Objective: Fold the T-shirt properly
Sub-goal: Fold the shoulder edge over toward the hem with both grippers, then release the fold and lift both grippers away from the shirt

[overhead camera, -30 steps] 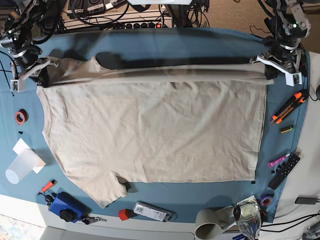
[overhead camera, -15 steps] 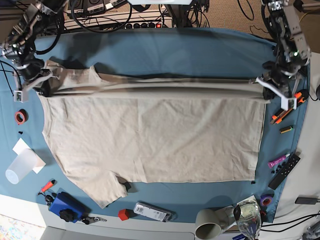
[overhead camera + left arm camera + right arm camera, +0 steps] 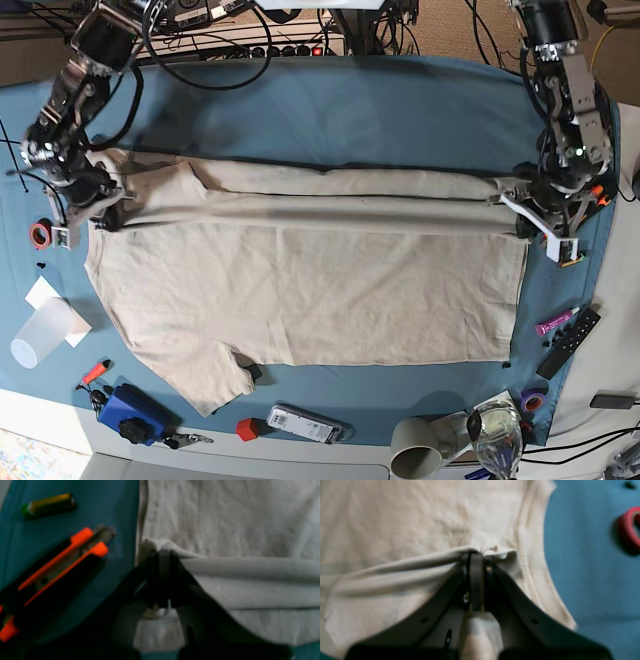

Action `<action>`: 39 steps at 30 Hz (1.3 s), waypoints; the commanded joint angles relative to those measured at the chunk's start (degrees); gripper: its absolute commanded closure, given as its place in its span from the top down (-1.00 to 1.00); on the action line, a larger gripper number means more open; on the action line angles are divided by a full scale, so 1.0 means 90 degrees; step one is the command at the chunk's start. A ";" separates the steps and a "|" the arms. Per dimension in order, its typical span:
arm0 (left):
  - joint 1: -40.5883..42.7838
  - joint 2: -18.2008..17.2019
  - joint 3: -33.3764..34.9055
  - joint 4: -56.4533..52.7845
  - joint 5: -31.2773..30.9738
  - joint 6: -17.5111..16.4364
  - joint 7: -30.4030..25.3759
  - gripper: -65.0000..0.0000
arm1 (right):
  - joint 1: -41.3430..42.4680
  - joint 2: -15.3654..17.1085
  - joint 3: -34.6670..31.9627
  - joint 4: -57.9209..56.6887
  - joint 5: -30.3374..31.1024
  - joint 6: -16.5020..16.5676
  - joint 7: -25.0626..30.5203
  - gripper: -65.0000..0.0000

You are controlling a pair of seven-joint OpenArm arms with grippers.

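Note:
The beige T-shirt [image 3: 300, 290] lies spread on the blue-teal table cloth [image 3: 380, 100], collar to the left and hem to the right. Its far long edge is lifted into a folded band across the body. My left gripper [image 3: 522, 214] is shut on the hem end of that band, and the left wrist view shows it pinching cloth [image 3: 162, 555]. My right gripper [image 3: 95, 215] is shut on the collar end, and the right wrist view shows it pinching cloth [image 3: 476, 555] beside the neckline [image 3: 522, 537].
An orange box cutter [image 3: 57, 562] and a battery [image 3: 47, 505] lie just past the hem. A red tape roll [image 3: 40, 234] and a plastic cup [image 3: 40, 335] sit at the left. A remote [image 3: 570, 342], a marker [image 3: 555, 322], a blue item [image 3: 130, 410] and a grey cup [image 3: 415, 447] line the front.
Both grippers have moved toward the table's front, carrying the shirt's far edge further over the body. The folded band now lies lower and wider.

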 commanded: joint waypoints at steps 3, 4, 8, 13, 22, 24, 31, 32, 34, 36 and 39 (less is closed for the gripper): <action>-0.0369 -0.0104 -0.0034 -0.0036 0.0010 0.0015 -0.0172 -1.00 | 0.0418 0.0134 0.0024 -0.0165 0.0073 -0.0017 0.0279 -1.00; -0.0444 -0.0104 -0.0034 -0.0095 0.0010 0.0015 -0.0177 -1.00 | 0.0505 0.0131 0.0024 -0.0219 0.0063 -0.0017 0.0287 -1.00; -0.0794 -0.0104 -0.0034 -0.0583 0.0010 0.0015 -0.0192 -1.00 | 0.0889 0.0131 0.0022 -0.0410 -0.0087 -0.0019 0.0345 -1.00; -0.1234 -0.0102 -0.0034 -0.1246 0.0005 -0.0029 -0.0255 -1.00 | 0.1263 0.0131 0.0019 -0.0687 -0.0090 -0.0017 0.0386 -1.00; -0.1664 -0.0104 0.0029 -0.1396 0.0007 -0.0032 -0.0316 -1.00 | 0.1647 0.0143 0.0019 -0.1195 -0.0092 -0.0017 0.0442 -1.00; -0.1661 -0.0104 0.0085 -0.1396 0.0007 -0.0032 -0.0318 -1.00 | 0.1644 0.0148 0.0022 -0.1195 -0.0090 -0.0017 0.0440 -1.00; -0.1673 -0.0104 0.0114 -0.1394 0.0010 -0.0607 -0.0335 -0.62 | 0.1647 0.0182 0.0022 -0.1188 0.0036 0.0189 0.0418 -0.72; -0.1683 -0.0104 0.0114 -0.1394 0.0010 -0.0736 -0.0335 -0.52 | 0.1659 0.0204 0.0019 -0.1188 0.0085 0.0240 0.0408 -0.61; -0.1727 -0.0107 0.0114 -0.1394 0.0007 -0.0877 -0.0318 -0.39 | 0.1664 0.0272 0.0022 -0.1188 0.0197 0.0236 0.0393 -0.45; -0.1797 -0.0107 0.0114 -0.1389 0.0007 -0.0867 -0.0318 -0.36 | 0.1681 0.0374 0.0022 -0.1185 0.0340 0.0226 0.0376 -0.44; -0.1999 -0.0126 0.0112 -0.1384 0.0005 -0.0865 0.0002 -0.36 | 0.1724 0.0573 0.0039 -0.1124 0.0792 0.0228 -0.0112 -0.44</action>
